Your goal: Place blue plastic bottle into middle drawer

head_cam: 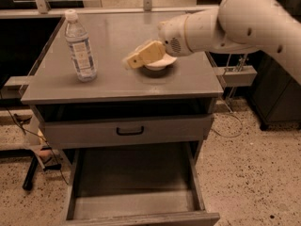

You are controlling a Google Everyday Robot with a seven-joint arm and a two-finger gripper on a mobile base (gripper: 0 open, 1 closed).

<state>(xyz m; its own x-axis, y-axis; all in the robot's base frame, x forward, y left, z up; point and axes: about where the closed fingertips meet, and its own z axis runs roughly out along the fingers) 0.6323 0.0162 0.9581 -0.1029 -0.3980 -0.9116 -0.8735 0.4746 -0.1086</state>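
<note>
gripper [130, 61], state unclear, hovers at bowl [161, 63], apart from upright blue plastic bottle [81, 48]

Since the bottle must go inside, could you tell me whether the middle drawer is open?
Closed: the drawer below it is pulled out, its grey floor showing. The gripper hovers over the tabletop beside the cream bowl.

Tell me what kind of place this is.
Likely a robot test lab or workshop: a grey drawer cabinet on a speckled floor, loose cables beside it, and the robot's claw hovering over the cabinet top by a bowl.
</note>
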